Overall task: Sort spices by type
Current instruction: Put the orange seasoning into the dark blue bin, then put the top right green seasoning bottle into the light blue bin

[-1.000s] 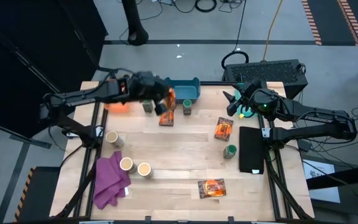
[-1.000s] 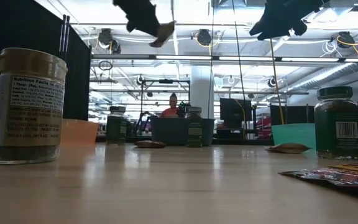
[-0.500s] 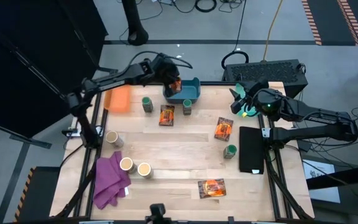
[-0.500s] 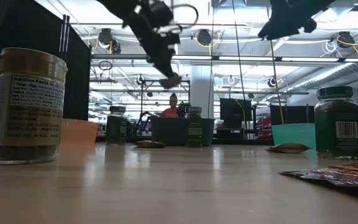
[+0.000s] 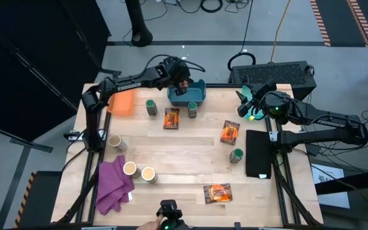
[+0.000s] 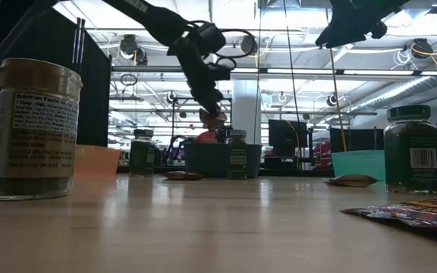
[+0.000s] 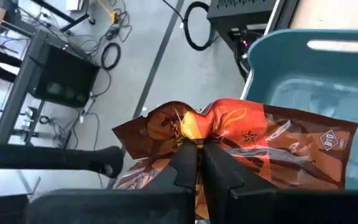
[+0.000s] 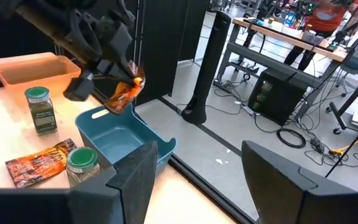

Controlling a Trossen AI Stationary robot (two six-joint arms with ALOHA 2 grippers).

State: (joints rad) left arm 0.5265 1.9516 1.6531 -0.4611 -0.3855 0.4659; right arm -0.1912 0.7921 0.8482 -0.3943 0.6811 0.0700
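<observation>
My left gripper (image 7: pixel 197 163) is shut on an orange-and-dark spice packet (image 7: pixel 241 146) and holds it above the blue bin (image 5: pixel 188 96) at the table's far edge; the right wrist view shows the packet (image 8: pixel 127 91) over the bin's far corner. Two more packets (image 5: pixel 171 118) (image 5: pixel 230 132) lie flat mid-table and a third (image 5: pixel 217 193) lies near the front. Green jars (image 5: pixel 151 107) (image 5: pixel 191 110) (image 5: pixel 236 154) and tan jars (image 5: pixel 115 142) (image 5: pixel 130 168) (image 5: pixel 148 174) stand upright. My right gripper (image 8: pixel 207 180) stays open, raised at the far right (image 5: pixel 245 102). My left gripper pinches the packet's crumpled edge (image 7: pixel 194 134) between its two shut fingers. The fingers slant downward from the table's left side. The packet hangs past the fingertips, lifted clear of the table and the bin.
An orange bin (image 5: pixel 121 101) sits at the far left and a teal bin (image 6: pixel 359 163) at the far right under my right arm. A purple cloth (image 5: pixel 114 185) lies at the near left, a black pad (image 5: pixel 258 153) at the right. A person's hand (image 5: pixel 152 225) shows at the near edge.
My left gripper, still shut on the packet, has swung toward the table's far edge and come down toward the blue bin, rolling as it went. The packet has travelled with it, clear of the table. A hand has appeared at the near edge.
</observation>
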